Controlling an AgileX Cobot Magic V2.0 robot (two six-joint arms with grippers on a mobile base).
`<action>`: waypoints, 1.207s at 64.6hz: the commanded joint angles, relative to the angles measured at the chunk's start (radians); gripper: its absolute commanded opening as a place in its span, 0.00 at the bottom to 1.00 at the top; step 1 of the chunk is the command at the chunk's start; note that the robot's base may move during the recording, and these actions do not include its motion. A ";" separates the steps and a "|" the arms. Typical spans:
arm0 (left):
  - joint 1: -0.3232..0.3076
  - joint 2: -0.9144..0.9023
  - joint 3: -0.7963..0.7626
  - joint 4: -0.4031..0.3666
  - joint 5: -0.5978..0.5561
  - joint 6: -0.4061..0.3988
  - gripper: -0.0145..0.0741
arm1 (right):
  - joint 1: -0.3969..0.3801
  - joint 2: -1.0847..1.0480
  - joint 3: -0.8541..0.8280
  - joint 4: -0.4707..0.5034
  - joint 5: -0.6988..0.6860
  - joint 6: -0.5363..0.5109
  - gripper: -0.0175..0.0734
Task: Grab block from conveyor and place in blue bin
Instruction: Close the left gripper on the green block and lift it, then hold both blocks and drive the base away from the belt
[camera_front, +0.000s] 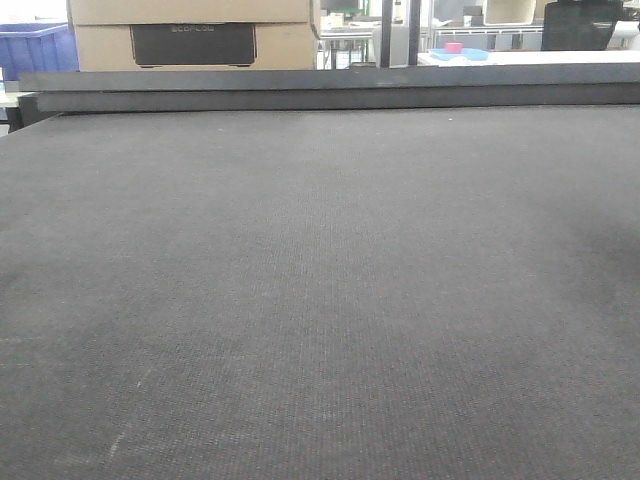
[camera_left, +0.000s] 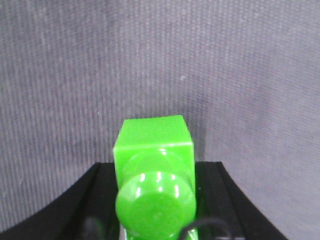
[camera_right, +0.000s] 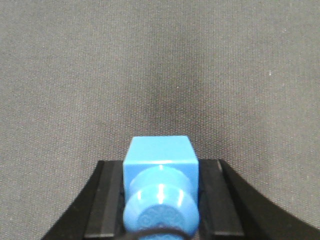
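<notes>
My left gripper (camera_left: 156, 169) is shut on a green block (camera_left: 152, 142), a cube with a round knob facing the camera, held between the black fingers (camera_left: 97, 190) just above the conveyor (camera_left: 160, 60). In the right wrist view my right gripper (camera_right: 160, 166) is shut on a blue block (camera_right: 160, 150) of the same shape, also over the conveyor (camera_right: 160, 65). The front view shows only the wide dark grey conveyor (camera_front: 320, 280) with no block on it and neither gripper. A blue bin (camera_front: 35, 48) shows partly at the far left, behind the belt.
A dark edge rail (camera_front: 330, 88) runs along the belt's far side. Behind it stands a cardboard box (camera_front: 190, 20). On a white table at the back right lies a small pink thing on a blue dish (camera_front: 456, 50).
</notes>
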 joint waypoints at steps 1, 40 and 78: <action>-0.031 -0.070 0.006 -0.011 -0.007 -0.020 0.04 | 0.002 -0.008 0.001 0.001 -0.009 -0.004 0.02; -0.182 -0.774 0.322 -0.033 -0.310 -0.031 0.04 | 0.089 -0.239 0.286 0.001 -0.128 -0.040 0.02; -0.182 -1.221 0.322 -0.032 -0.349 -0.031 0.04 | 0.141 -0.625 -0.002 0.001 0.026 -0.040 0.02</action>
